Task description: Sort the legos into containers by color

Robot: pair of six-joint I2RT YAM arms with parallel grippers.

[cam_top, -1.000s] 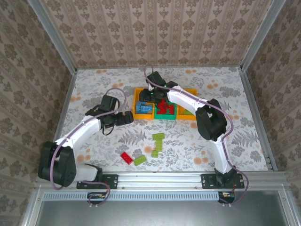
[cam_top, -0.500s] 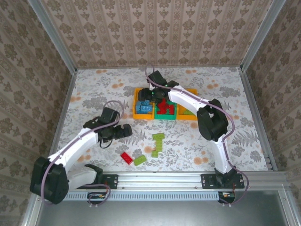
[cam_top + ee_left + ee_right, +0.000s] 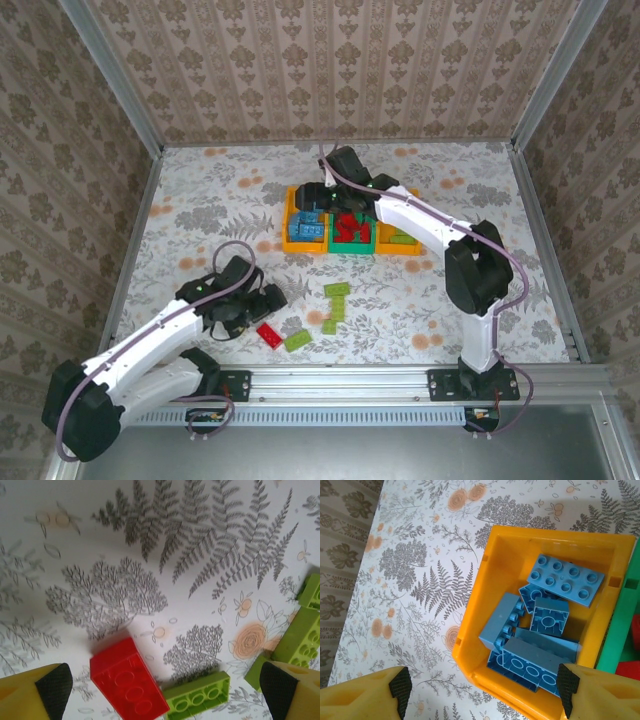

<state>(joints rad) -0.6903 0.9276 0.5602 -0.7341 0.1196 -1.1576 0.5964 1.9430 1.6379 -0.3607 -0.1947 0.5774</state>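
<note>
Left wrist view: left gripper [image 3: 166, 687], wide open and empty, hovers over red brick [image 3: 129, 685] on worktop [image 3: 100, 540], lower centre; next it likely must drop and close. Right gripper [image 3: 484, 685], open, empty, hangs above bin [image 3: 470, 625] of blue bricks [image 3: 565, 580].

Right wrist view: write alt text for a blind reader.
An orange-yellow bin holding a heap of blue bricks, seen from above on a floral table. The right claw hangs open and empty over it; a green bin borders it at right.
</note>
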